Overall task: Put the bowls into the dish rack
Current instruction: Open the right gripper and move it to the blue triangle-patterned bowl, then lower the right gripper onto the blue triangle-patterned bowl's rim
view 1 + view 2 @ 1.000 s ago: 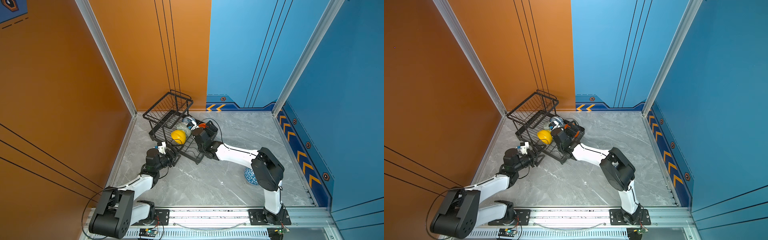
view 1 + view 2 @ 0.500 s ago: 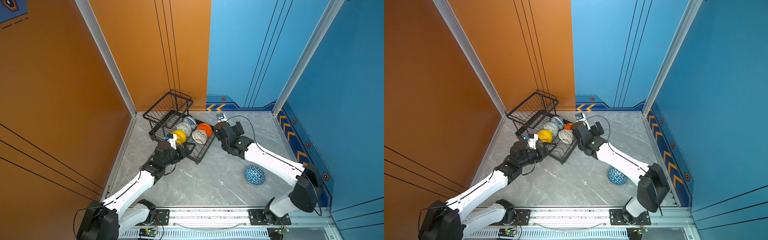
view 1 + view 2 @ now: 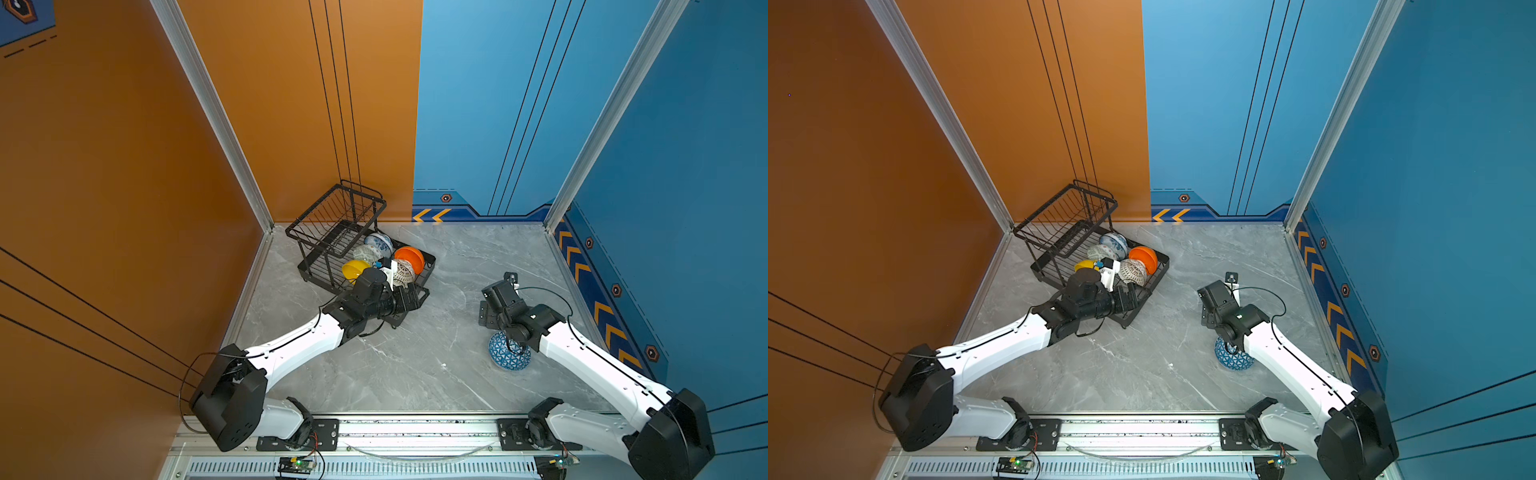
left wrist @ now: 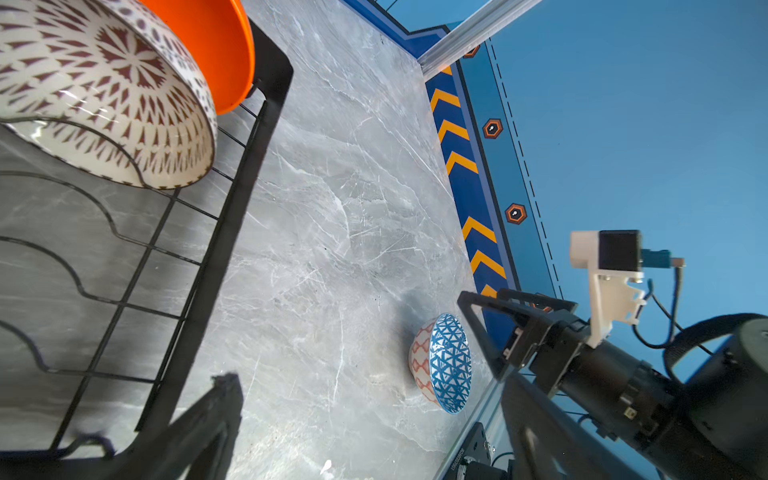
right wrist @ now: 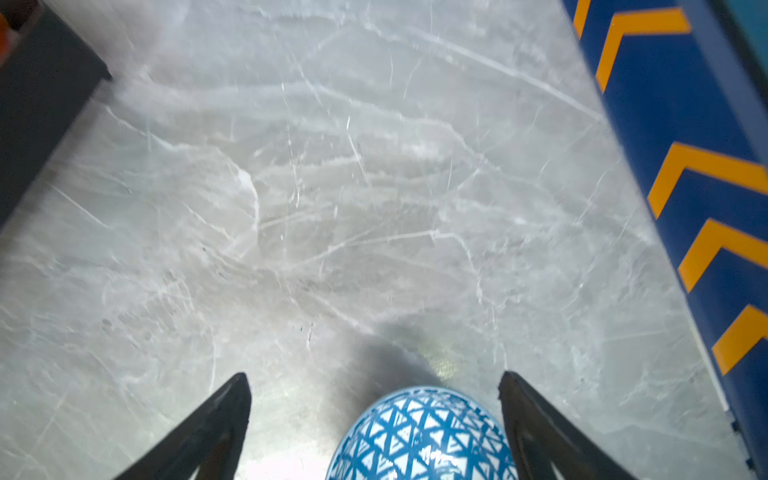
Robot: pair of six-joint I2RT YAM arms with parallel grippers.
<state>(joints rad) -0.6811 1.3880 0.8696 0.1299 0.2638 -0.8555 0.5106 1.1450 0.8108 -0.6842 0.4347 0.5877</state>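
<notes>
Your right tool [image 5: 373, 376] has left the dish rack [image 3: 332, 220]. A second ago it was reaching into the tray with the orange bowl [image 3: 409, 257]. Now that bowl leans in the tray against the lattice bowl [image 3: 403, 272], at the end farthest from the rack's raised basket.

The right tool now hangs well away from the rack, over the blue triangle bowl [image 3: 509, 355]. Its fingers are spread wide and empty. In the right wrist view the bowl sits between them, back from the tips, and you see no contact.

Your left tool [image 3: 409, 299] has meanwhile come up to the rack's near corner, also spread and holding nothing.

That puts five bowls in the rack: the yellow bowl [image 3: 355, 269], the floral bowl [image 3: 380, 242] and the pale green bowl [image 3: 365, 252] sit nearer the basket. Only the blue triangle bowl remains on the tabletop, well apart from the rack, so you are likely starting the last pickup. The free dividers lie at the rack's near end, right where your left tool hovers; it may need to clear first.
</notes>
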